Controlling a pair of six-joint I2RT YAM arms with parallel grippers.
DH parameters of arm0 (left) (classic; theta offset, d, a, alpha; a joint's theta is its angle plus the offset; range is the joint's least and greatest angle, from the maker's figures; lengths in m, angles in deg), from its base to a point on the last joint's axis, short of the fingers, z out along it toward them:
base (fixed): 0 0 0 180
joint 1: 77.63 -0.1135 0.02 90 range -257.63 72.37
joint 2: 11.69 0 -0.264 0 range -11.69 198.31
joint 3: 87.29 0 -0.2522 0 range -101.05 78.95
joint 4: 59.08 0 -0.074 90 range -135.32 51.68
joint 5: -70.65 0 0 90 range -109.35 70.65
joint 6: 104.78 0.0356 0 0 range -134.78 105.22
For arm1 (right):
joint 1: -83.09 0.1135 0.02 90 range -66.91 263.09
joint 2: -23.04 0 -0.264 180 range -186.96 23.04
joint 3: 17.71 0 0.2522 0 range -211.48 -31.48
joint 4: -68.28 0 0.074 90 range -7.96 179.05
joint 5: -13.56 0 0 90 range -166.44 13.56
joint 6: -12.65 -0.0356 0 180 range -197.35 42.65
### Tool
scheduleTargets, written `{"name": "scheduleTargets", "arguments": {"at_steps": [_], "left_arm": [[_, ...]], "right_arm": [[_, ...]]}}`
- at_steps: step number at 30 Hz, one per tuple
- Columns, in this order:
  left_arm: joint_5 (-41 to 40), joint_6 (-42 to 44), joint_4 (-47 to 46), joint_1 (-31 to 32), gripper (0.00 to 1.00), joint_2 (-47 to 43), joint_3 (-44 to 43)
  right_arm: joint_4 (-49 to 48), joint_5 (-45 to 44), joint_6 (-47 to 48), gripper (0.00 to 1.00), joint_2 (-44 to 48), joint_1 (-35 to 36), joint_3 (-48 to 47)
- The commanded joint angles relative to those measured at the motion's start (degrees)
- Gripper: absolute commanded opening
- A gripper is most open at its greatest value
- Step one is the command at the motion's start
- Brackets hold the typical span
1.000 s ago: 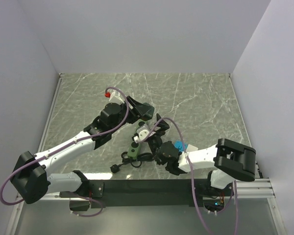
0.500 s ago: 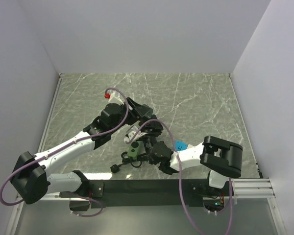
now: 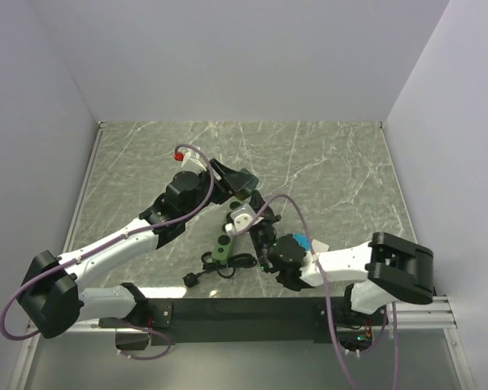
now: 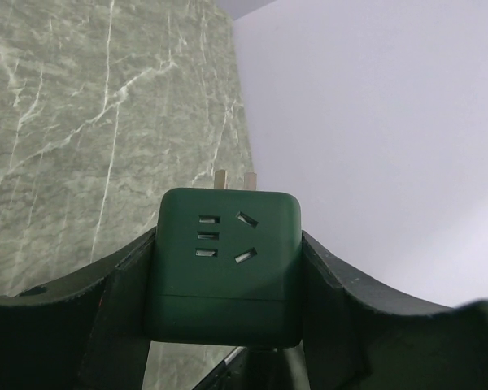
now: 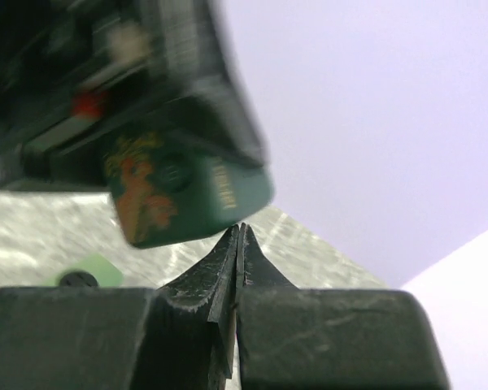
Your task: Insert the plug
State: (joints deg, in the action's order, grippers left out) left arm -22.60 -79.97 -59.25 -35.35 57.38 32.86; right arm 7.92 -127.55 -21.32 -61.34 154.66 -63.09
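Adapter (image 4: pixel 224 280) clamped in left gripper (image 4: pixel 226 258), right gripper (image 5: pixel 237 241) closed

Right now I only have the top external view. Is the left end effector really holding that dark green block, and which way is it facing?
Observer: Yes. The left wrist view shows the left end effector clamping a dark green adapter from both sides, its socket face toward the camera.
Operator: Where are the prongs?
Observer: Two flat metal prongs stick out of the far face, pointing away from the wrist.
Operator: And the other arm, carrying anything?
Observer: No. The right wrist view shows the right end effector shut, tips pressed together, nothing between them.
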Motion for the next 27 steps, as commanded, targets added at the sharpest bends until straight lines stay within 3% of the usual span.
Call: {"name": "scheduleTargets", "arguments": {"at_steps": [1,9,16,20,24,27], "left_arm": [[0.1,0.5,-5.5,-0.3,0.0,-1.8,1.9],[-2.7,-1.7,-5.3,-2.3,0.0,0.3,4.1],[-5.7,6.6,3.7,-2.3,0.0,13.3,-6.0],[-6.2,8.2,3.6,-1.2,0.0,20.0,-8.1],[-16.7,10.0,9.1,3.0,0.0,24.4,-13.3],[-18.6,11.4,10.6,4.5,0.0,28.6,-17.3]], "right_arm": [[-5.4,3.8,-8.8,0.0,6.5,-0.8,1.4],[10.8,7.9,-25.8,0.0,14.1,-3.7,4.4],[33.3,15.3,-43.1,0.0,25.2,-9.1,3.8],[37.5,16.1,-48.2,0.0,27.8,-10.1,4.0],[39.1,16.7,-50.1,0.0,27.6,-11.2,4.2],[40.0,16.8,-51.8,0.0,27.5,-12.1,3.8]]}}
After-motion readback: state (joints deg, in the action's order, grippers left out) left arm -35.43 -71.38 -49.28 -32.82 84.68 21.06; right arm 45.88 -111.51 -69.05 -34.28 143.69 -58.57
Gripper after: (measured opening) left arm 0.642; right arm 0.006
